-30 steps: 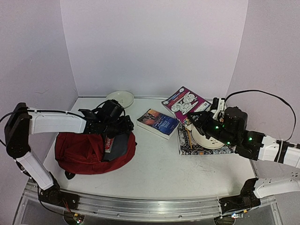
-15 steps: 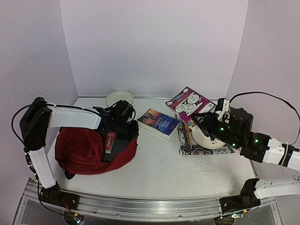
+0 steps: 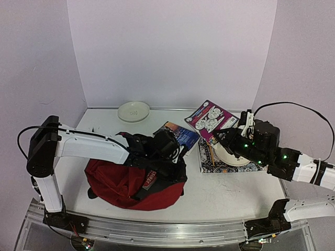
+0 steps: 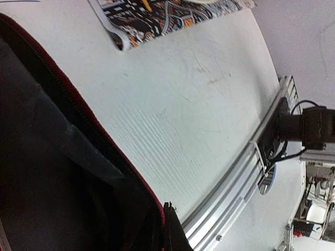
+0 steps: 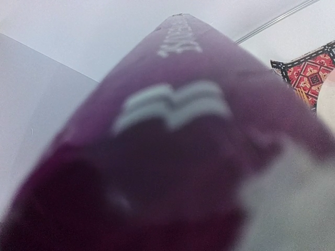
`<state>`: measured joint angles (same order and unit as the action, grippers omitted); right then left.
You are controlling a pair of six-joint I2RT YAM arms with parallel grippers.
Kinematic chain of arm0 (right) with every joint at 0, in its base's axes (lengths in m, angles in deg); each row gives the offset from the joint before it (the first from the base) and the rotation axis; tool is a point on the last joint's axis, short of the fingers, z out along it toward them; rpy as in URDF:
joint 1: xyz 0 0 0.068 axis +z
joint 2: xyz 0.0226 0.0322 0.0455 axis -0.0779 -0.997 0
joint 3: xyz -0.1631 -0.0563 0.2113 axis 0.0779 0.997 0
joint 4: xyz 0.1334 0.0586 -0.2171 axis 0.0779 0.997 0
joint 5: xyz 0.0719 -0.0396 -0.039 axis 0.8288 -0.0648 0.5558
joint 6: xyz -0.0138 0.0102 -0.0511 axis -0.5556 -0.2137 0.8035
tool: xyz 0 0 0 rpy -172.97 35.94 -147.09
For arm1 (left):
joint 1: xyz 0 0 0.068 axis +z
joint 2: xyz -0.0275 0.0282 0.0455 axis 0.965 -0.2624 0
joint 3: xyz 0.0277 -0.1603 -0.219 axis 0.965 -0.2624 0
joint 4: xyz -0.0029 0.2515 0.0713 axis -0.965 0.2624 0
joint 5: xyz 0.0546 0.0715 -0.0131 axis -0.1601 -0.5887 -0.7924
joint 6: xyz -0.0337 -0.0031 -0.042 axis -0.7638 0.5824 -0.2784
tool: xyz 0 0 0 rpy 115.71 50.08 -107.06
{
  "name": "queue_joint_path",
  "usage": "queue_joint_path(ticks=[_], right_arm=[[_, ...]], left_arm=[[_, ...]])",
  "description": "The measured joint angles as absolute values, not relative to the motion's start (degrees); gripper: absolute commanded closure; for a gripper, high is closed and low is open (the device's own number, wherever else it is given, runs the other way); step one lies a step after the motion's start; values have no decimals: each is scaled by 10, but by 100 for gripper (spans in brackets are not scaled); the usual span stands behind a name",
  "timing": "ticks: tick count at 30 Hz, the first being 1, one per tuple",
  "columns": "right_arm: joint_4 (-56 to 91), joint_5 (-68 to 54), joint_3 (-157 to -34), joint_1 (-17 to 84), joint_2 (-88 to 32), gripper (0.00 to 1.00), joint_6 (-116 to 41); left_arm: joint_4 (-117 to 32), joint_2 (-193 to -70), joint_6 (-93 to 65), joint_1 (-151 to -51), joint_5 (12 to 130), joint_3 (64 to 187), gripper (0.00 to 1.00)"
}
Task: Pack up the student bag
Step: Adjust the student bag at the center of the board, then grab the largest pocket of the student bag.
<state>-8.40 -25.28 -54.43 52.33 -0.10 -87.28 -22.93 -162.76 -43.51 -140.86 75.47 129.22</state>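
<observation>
The student bag (image 3: pixel 123 183), dark red with a black zip and open mouth, lies at the middle front of the table. A red book (image 3: pixel 151 178) sticks out of its opening. My left gripper (image 3: pixel 166 149) is shut on the bag's far right rim. In the left wrist view the zip edge of the bag (image 4: pixel 78 123) runs down to the jaws. My right gripper (image 3: pixel 230 137) is shut on a purple book (image 3: pixel 211 117), holding it tilted above the table at the right. The purple book's cover (image 5: pixel 172 120) fills the right wrist view and hides the fingers.
A blue book (image 3: pixel 180 134) lies just behind the left gripper. A patterned mat (image 3: pixel 209 162) lies at the right with a white bowl (image 3: pixel 230 156) on it. Another white bowl (image 3: pixel 133 111) stands at the back. The metal rail (image 4: pixel 246 172) edges the table's front.
</observation>
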Motion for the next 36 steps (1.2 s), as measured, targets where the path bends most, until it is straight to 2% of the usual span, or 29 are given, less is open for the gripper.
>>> queue_joint_path(ticks=[6, 12, 20, 36], right_arm=[[-65, -251, -546, 523, -1, 100, -856], [-37, -237, -559, 523, -1, 100, -841], [-14, -218, -560, 523, 0, 100, -837], [-4, -135, -585, 522, -29, 100, -821]], left_arm=[[-224, -1623, -413, -1427, 762, 1292, 54], [-149, -1582, -396, -1415, 692, 1314, 29], [-43, -1543, -394, -1377, 576, 1329, 23], [109, -1542, -391, -1320, 415, 1327, 18]])
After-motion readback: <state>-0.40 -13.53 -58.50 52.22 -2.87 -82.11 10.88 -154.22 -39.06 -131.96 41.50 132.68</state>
